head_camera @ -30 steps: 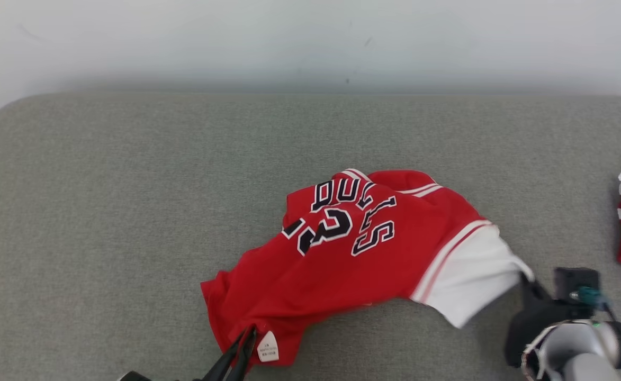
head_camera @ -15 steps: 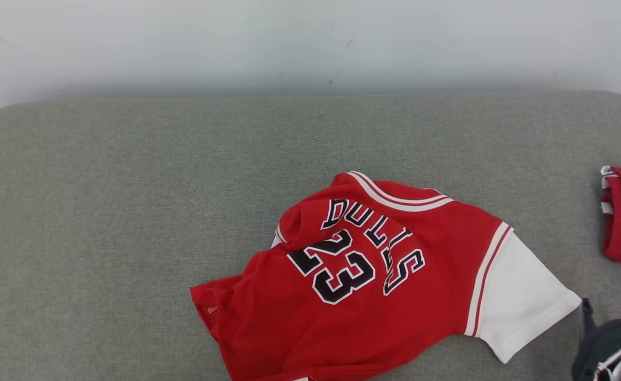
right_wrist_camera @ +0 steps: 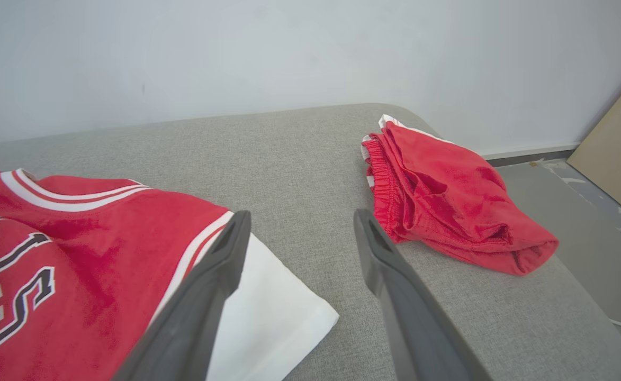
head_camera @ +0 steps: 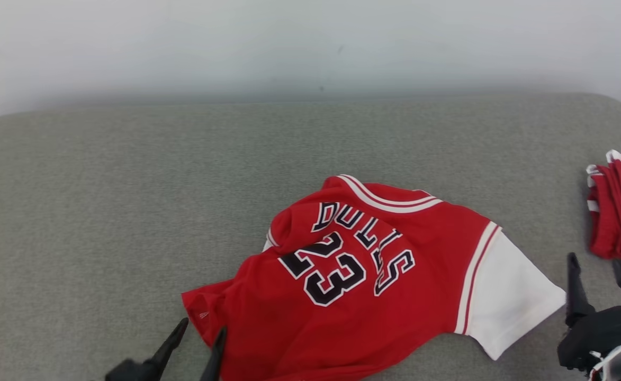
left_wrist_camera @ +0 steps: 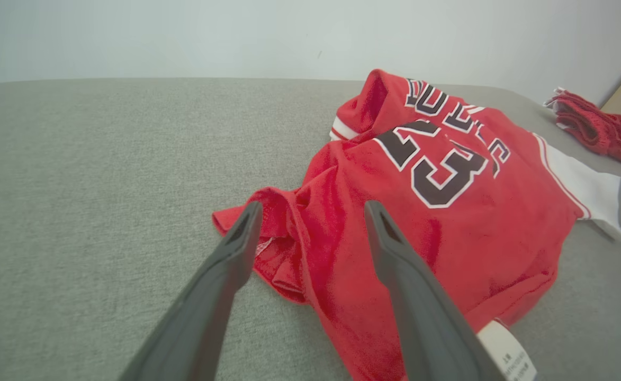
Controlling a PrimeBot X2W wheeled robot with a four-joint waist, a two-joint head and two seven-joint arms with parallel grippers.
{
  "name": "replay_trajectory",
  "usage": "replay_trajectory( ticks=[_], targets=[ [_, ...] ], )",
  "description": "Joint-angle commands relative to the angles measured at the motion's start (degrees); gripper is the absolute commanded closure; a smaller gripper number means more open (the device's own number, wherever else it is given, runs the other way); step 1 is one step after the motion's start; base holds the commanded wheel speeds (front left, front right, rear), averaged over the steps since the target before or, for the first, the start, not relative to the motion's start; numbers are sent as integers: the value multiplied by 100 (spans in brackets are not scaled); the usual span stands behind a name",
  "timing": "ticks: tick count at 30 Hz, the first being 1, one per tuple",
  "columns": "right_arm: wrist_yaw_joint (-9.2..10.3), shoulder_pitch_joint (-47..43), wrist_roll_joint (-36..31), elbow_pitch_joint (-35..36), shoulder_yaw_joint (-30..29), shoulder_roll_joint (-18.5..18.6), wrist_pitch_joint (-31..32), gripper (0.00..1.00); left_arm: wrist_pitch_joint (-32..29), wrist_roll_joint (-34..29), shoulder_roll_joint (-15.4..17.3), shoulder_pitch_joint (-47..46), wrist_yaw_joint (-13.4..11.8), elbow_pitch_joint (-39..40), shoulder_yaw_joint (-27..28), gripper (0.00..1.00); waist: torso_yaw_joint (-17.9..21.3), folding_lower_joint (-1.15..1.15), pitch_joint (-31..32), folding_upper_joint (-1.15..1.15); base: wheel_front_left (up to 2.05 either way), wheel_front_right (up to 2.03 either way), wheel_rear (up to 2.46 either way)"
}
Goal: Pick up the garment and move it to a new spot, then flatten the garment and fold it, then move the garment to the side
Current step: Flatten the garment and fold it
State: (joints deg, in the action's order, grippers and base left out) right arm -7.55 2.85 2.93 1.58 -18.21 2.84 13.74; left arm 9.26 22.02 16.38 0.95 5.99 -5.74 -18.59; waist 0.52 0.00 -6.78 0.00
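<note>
Jersey point(head_camera: 374, 275) lies released near the front edge of the grey cushion point(head_camera: 130, 211); my left gripper point(head_camera: 203, 325) and right gripper point(head_camera: 595, 260), clamped on it a second ago, now stand wide and empty.

Jersey point(head_camera: 374, 275) on cushion point(head_camera: 130, 211), shorts point(head_camera: 620, 211) rightward

I work in a bare lab room: grey padded table point(head_camera: 130, 211), white wall point(head_camera: 310, 42) behind it, scuffed floor point(right_wrist_camera: 580, 211) beside it.
</note>
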Motion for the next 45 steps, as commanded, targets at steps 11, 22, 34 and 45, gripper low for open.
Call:
replay_trajectory(
  ticks=[11, 22, 34, 45],
  targets=[
    [15, -32, 229, 36, 351, 8, -142, 0, -1395, 623, -352, -830, -418, -1517, 268, 15, 709, 0, -173, 0, 0, 0, 0],
    [15, -4, 299, -77, 437, 5, -244, 0, -1390, 662, -150, -1345, -452, -1740, 418, 100, 957, 0, -215, 0, 0, 0, 0],
    [15, 59, 303, -46, 486, 6, -261, 0, -698, -80, 310, -2542, -764, -1689, 436, 100, 893, 0, -290, 0, 0, 0, 0],
    [15, 145, 322, -102, 586, 6, -242, 0, -715, -219, 413, -3080, -1021, -2452, 479, 0, 903, 0, -330, 0, 0, 0, 0]
  ],
)
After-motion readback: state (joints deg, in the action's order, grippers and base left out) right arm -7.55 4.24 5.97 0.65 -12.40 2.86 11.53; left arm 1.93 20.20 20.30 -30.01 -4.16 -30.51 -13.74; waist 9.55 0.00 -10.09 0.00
